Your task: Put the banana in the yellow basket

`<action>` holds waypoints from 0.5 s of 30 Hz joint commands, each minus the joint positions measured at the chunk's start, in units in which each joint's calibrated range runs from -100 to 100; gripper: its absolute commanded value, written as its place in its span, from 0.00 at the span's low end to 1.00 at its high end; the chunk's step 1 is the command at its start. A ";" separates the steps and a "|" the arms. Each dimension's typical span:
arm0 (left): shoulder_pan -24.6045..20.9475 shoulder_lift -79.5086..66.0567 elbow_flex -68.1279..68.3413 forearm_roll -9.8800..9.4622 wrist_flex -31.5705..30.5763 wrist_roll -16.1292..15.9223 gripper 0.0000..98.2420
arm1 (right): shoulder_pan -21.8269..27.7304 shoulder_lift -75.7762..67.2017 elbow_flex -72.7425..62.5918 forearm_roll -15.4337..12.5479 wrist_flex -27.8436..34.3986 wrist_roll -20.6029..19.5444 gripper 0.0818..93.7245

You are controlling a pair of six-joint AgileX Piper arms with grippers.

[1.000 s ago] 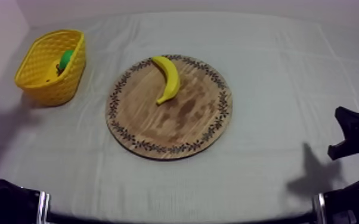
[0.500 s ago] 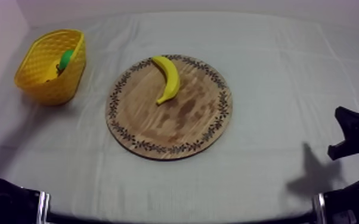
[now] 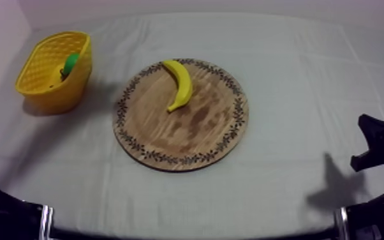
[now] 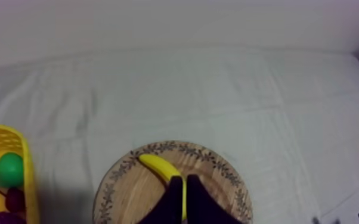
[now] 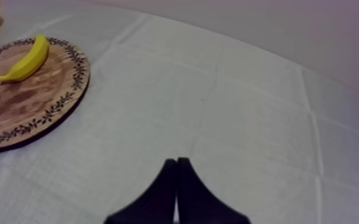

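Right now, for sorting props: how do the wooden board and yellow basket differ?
The wooden board lies flat; the yellow basket stands tall-walled. The board is brown, round; the basket yellow, latticed. The board bears the banana; the basket holds a green fruit. Both rest on the cloth.

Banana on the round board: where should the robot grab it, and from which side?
Probably at its middle, coming straight down from above. The banana lies flat on the wooden board, so nothing can slip under it. It is long but slim, so pinch it across its width. The left gripper suits best: the yellow basket stands at that side.
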 commanded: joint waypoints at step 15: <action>1.96 15.25 -8.58 -1.31 4.63 4.58 0.00 | 0.00 0.00 -0.03 0.00 -0.06 -0.01 0.00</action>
